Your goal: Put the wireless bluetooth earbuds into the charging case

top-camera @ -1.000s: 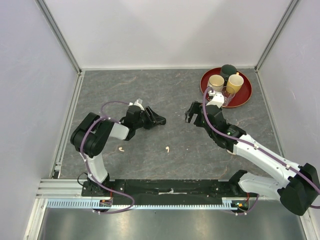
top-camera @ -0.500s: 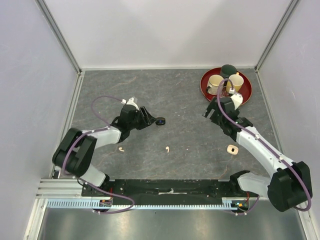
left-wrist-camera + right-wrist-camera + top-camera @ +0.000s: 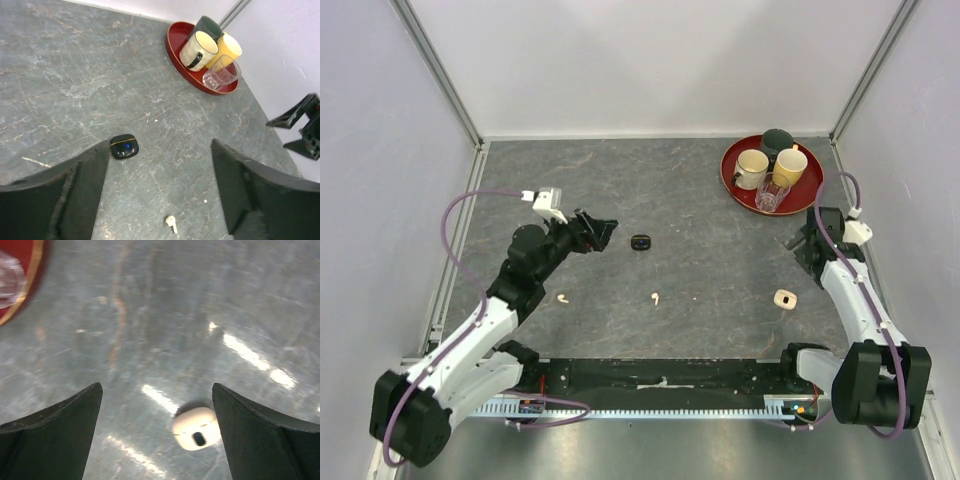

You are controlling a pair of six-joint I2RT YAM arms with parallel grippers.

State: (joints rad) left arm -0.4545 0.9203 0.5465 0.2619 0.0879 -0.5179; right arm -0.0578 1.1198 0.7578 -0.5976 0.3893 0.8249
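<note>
Well, the middle white earbud (image 3: 655, 297) lies stem toward the near edge; both jaws gape, empty.

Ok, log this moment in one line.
left pincer: open, empty | right pincer: open, empty | black case: on table | white case: on table | white buds: two, loose on table

Left arm (image 3: 480, 330) stretched on a long diagonal, up and rightward from its base | left gripper (image 3: 598, 228) aimed right, jaws spread wide, nothing between them | right arm (image 3: 855, 300) standing near-straight up the right side, wrist bent inward | right gripper (image 3: 802, 246) facing left and downward, jaws fully apart, empty
</note>
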